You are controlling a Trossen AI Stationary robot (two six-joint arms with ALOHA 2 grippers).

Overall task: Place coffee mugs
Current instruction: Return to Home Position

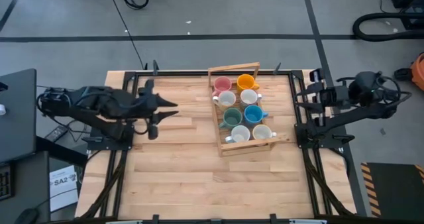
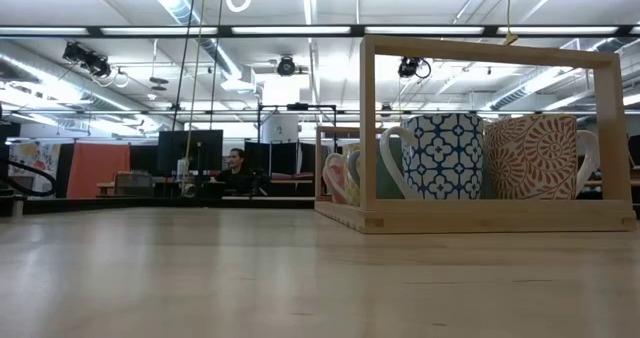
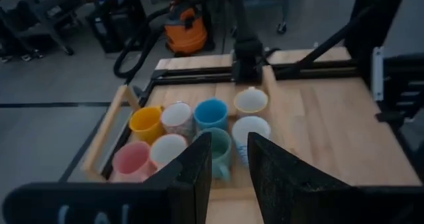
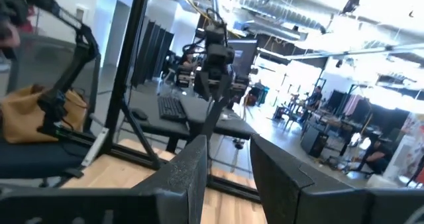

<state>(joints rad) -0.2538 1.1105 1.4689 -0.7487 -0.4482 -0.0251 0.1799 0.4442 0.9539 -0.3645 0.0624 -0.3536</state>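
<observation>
Evidently with placing complete, all eight mugs (image 1: 232,116) stood packed inside the rack (image 1: 246,146), so the left gripper (image 3: 230,142) beside it and the right gripper (image 4: 227,144) opposite hung clear, empty fingers slightly spread.

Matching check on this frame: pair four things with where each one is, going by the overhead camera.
Things:
1. pink mug
2. orange mug
3. green mug
4. left gripper

Places:
A. rack, top end in the high view, right arm's side
B. over the table, outside the rack, on the left arm's side
C. rack, top end in the high view, left arm's side
D. mid-rack, right beside the blue mug

Pairs: 1-C, 2-A, 3-D, 4-B.
</observation>
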